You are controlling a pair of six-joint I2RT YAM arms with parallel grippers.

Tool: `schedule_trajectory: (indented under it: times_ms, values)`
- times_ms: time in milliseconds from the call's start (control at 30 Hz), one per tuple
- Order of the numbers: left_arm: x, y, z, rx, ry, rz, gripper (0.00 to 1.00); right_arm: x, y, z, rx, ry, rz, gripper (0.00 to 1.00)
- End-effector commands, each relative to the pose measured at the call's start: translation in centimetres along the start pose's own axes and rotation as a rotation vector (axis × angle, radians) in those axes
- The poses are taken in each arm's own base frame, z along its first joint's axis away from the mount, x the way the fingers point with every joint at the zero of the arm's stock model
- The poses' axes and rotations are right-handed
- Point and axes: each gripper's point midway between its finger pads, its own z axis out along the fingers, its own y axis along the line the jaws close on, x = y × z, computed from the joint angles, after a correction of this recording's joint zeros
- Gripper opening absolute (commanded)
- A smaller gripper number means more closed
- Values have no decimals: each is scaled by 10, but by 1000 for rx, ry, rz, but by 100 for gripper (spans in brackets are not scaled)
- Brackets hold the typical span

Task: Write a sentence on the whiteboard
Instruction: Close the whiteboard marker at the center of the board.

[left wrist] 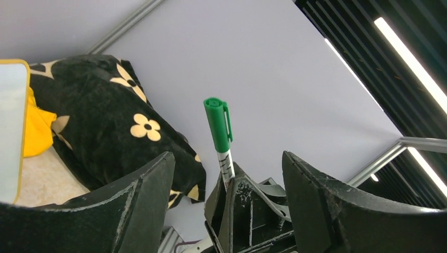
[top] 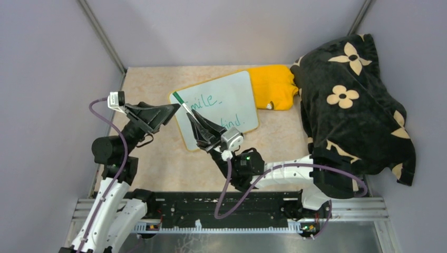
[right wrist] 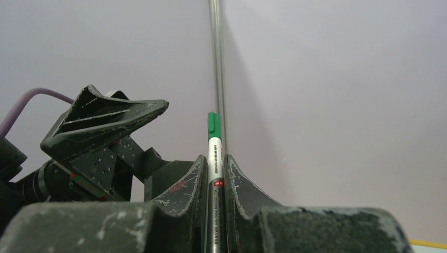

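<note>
Marker [right wrist: 214, 158] clenched in right gripper [top: 191, 115], green cap fitted; left gripper [top: 173, 109] spread wide, nothing grasped, at marker's 9 o'clock; whiteboard [top: 234, 89] beneath, sentence [top: 206, 100] partly covered

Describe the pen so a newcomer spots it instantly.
Find the whiteboard mid-table. Over its left edge, the right end effector grips a pen. It's the only thin white stick with a green cap.

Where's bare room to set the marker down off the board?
Free: table between whiteboard, yellow cloth, blanket and right arm; strip behind whiteboard's left corner. Crowded: whiteboard's left edge, where left claw and right claw sit close.
</note>
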Motion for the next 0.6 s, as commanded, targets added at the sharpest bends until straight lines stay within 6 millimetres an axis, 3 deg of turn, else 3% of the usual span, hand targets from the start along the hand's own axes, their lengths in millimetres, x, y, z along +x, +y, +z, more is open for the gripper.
schedule_trajectory:
  times_ms: [0, 200, 433, 467, 567]
  values:
    - [-17, -19, 7, 27, -68, 92, 80, -31, -2, 0, -28, -55, 72, 0]
    - [-20, -20, 23, 32, -23, 106, 71, -29, 3, -2, -61, -35, 82, 0]
    - [-13, -12, 26, 29, 32, 94, 47, -25, 2, -4, -53, -25, 85, 0]
    - [-11, -11, 27, 29, 46, 84, 37, -23, 1, -4, -47, -19, 84, 0]
    - [-9, -10, 26, 29, 55, 80, 31, -21, 0, -4, -42, -14, 77, 0]
